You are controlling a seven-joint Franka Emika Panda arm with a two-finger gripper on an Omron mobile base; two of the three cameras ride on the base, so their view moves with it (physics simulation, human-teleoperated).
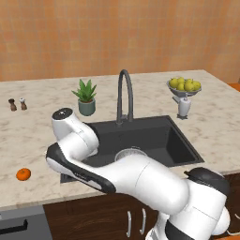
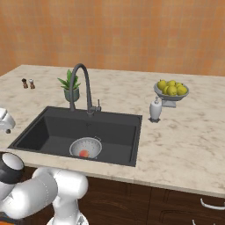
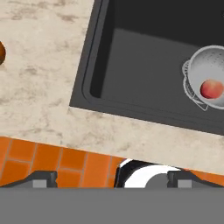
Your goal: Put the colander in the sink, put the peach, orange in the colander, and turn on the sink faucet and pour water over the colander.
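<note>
The silver perforated colander [image 2: 86,146] sits in the dark sink [image 2: 48,127] near its front wall, and the pinkish-red peach [image 2: 83,153] lies inside it. The hand view shows the same colander [image 3: 209,70] with the peach [image 3: 211,89] at the right. The orange [image 1: 23,174] rests on the counter left of the sink, near the front edge; it peeks in at the hand view's left edge [image 3: 1,52]. My gripper [image 3: 114,179] hangs open and empty above the counter's front edge by the sink's front left corner. The tall dark faucet [image 1: 124,93] stands behind the basin.
A potted plant [image 1: 86,98] stands left of the faucet. A stemmed bowl of yellow-green fruit [image 1: 184,86] and a soap dispenser [image 1: 183,107] are at the back right. Two small shakers [image 1: 17,104] stand far left. My own arm covers the sink's front left.
</note>
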